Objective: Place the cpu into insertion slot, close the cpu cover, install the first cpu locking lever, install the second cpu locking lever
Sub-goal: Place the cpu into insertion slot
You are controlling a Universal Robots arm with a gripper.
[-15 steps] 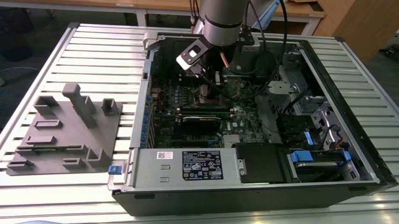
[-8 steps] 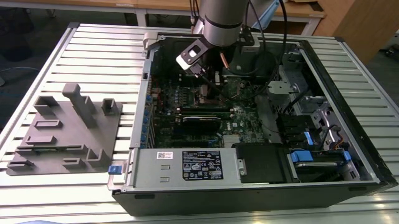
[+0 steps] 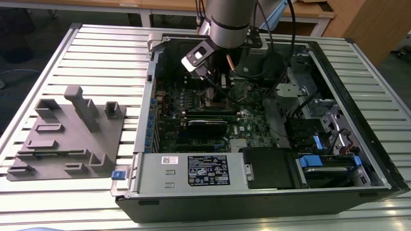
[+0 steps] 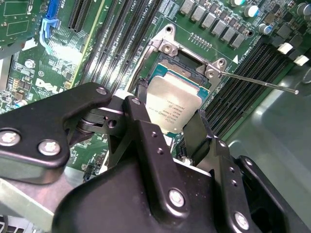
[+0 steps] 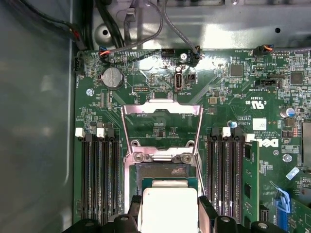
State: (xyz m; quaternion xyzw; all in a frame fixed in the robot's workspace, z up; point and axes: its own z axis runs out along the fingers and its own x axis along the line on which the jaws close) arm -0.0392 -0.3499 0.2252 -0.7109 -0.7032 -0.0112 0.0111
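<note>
My gripper [image 4: 170, 116] is shut on the cpu [image 4: 172, 104], a flat silvery-tan square held by two opposite edges between black fingers [image 4: 141, 121]. In the first wrist view the cpu [image 5: 167, 208] hangs in the gripper [image 5: 169, 216] right at the insertion slot [image 5: 163, 171], covering part of it; the slot's dark centre still shows beyond the chip. Whether the chip touches the slot I cannot tell. The cpu cover [image 5: 162, 110] stands swung open past the slot. A thin locking lever [image 4: 257, 81] sticks out sideways, unlatched. In the exterior view the gripper [image 3: 217, 89] reaches down into the open computer case.
Long black memory slots [image 5: 99, 174] flank the insertion slot on both sides. A coin battery [image 5: 112, 76] and cables [image 5: 146, 34] lie beyond the cover. Outside the case, a grey fixture block [image 3: 67, 132] sits on the slatted table at the exterior view's left.
</note>
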